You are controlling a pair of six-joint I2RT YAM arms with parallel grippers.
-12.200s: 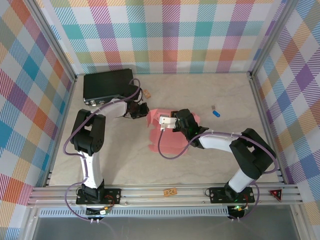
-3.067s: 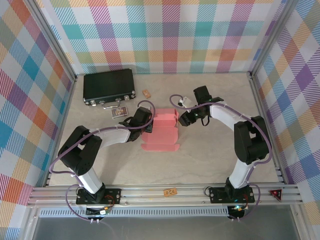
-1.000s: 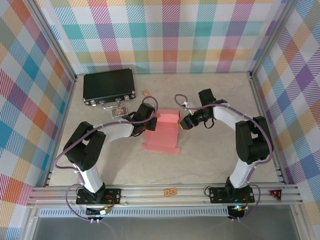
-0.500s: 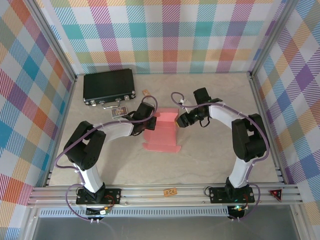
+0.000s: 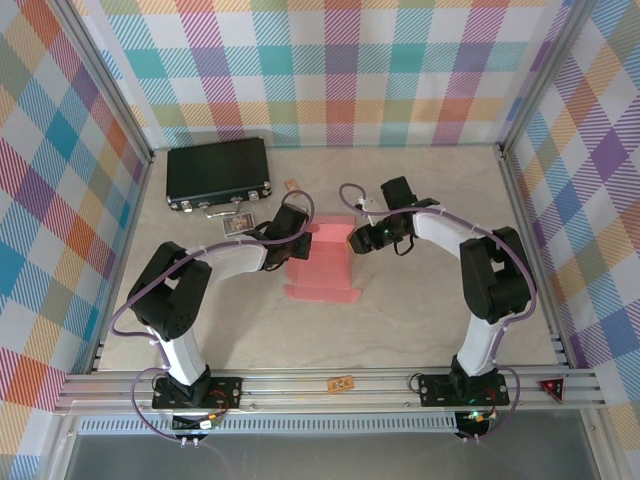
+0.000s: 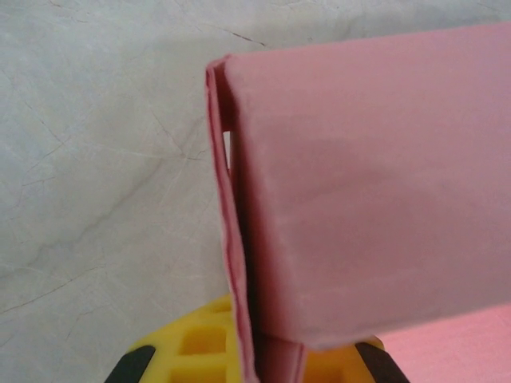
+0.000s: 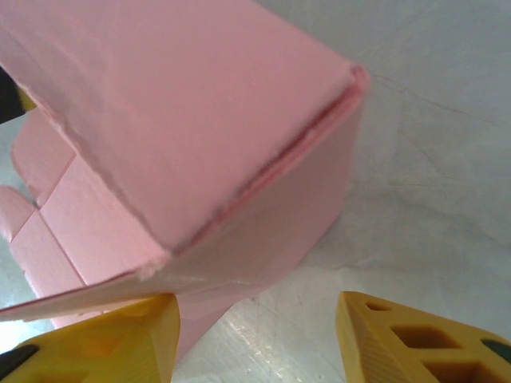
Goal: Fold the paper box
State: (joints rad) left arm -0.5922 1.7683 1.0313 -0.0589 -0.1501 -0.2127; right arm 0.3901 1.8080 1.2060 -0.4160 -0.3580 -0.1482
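The right tool (image 5: 360, 240) has edged left against the paper box's (image 5: 325, 265) right end, its fingers spread. The left tool (image 5: 290, 243), pressed together, pinches the box's left wall.

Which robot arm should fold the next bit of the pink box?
The right one, probably. The right gripper is open, fingers apart at the right end of the paper box. The left gripper is shut on the box's left wall, so it is best used to steady it.
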